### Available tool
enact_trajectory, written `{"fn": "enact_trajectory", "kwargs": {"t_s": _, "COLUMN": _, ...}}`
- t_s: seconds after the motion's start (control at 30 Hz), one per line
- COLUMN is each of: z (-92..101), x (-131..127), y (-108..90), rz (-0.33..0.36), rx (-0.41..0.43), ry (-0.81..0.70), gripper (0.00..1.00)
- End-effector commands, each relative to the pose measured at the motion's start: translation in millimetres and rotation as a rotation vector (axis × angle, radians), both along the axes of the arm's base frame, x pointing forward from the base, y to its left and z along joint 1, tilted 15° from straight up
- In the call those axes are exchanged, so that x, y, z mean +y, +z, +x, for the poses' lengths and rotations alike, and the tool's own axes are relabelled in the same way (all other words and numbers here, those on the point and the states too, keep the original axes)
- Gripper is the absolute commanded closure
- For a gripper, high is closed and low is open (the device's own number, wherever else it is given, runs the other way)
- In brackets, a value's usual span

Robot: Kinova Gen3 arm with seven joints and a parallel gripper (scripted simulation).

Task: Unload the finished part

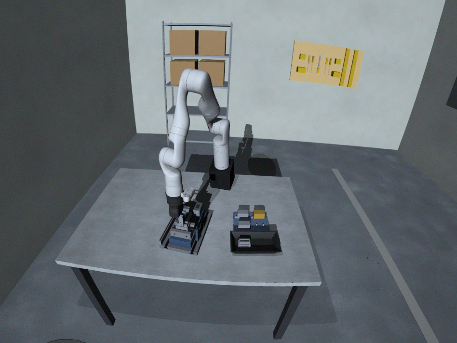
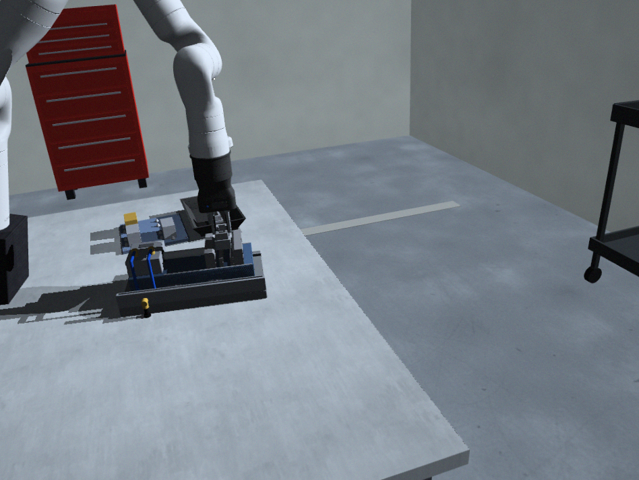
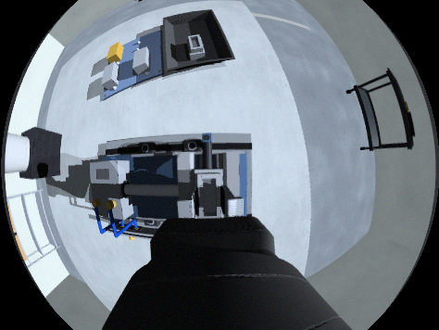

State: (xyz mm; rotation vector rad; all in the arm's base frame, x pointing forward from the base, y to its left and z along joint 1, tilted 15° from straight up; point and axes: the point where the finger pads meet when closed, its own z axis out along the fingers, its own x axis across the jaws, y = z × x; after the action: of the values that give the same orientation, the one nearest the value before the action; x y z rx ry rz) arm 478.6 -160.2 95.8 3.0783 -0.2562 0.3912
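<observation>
finished part (image 1: 181, 226) (image 2: 222, 236) (image 3: 200, 199) in vise (image 1: 180, 242) (image 2: 191, 270) (image 3: 155, 167); pocketed block (image 1: 244, 243) (image 3: 197, 54) occupies tray (image 1: 265, 243) (image 2: 238, 218) (image 3: 221, 37)

My claw (image 1: 181, 223) (image 2: 222, 234) (image 3: 209, 196), closed on something, reaches over the vise (image 1: 180, 242) (image 2: 206, 271) (image 3: 155, 204), between the counter's (image 1: 121, 221) (image 2: 232, 361) (image 3: 232, 97) base (image 1: 221, 178) (image 2: 15, 253) (image 3: 48, 153) edge and the opposite edge. Near a corner of that opposite edge, the tray (image 1: 258, 252) (image 2: 195, 214) (image 3: 178, 25) holds a pale piece (image 1: 244, 244) (image 3: 197, 54). Just beside the tray, toward the base edge, is a blue plate (image 1: 262, 220) (image 2: 178, 227) (image 3: 153, 42) with blocks.
</observation>
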Motion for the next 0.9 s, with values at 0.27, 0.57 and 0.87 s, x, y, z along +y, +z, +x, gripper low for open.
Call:
{"fn": "enact_trajectory", "kwargs": {"t_s": 0.27, "z": -4.4, "x": 1, "y": 24.3, "rz": -0.001, "rx": -0.003, "ry": -0.003, "gripper": 1.0}}
{"fn": "enact_trajectory", "kwargs": {"t_s": 0.57, "z": -6.7, "x": 1, "y": 33.1, "rz": -0.001, "rx": -0.003, "ry": -0.003, "gripper": 1.0}}
{"fn": "enact_trajectory", "kwargs": {"t_s": 0.87, "z": -6.7, "x": 1, "y": 36.6, "rz": -0.002, "rx": -0.006, "ry": -0.003, "gripper": 1.0}}
